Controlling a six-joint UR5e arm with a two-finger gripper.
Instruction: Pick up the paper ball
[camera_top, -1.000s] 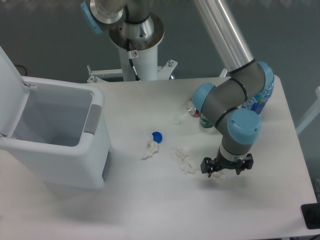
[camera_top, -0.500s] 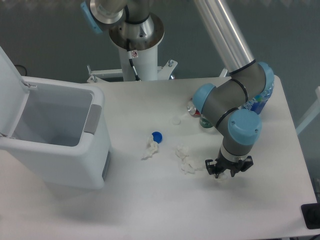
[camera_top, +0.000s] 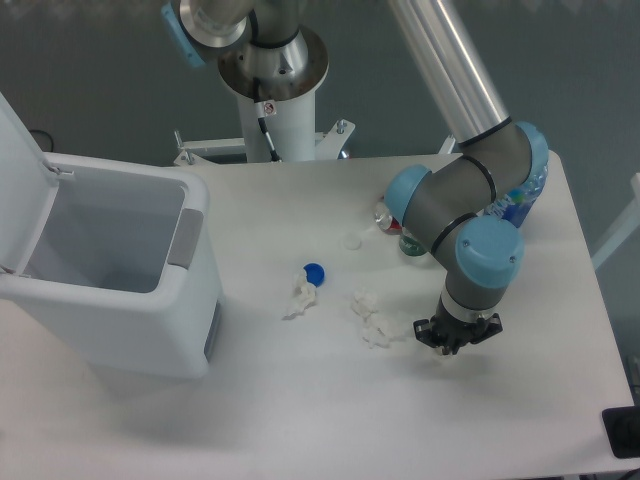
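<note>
My gripper (camera_top: 455, 338) sits low over the table (camera_top: 300, 420), jaws drawn narrow around the paper ball (camera_top: 447, 346), right of the bigger wad (camera_top: 371, 320). The ball is mostly hidden, so I can't tell its long axis or heading.

Robotics lab: pedestal-mounted arm (camera_top: 455, 85), white table (camera_top: 300, 400), grey backdrop.

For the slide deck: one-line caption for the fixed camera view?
UR5e pincer lowered to the table over the paper ball, right of a larger paper wad; open white bin at left.
</note>
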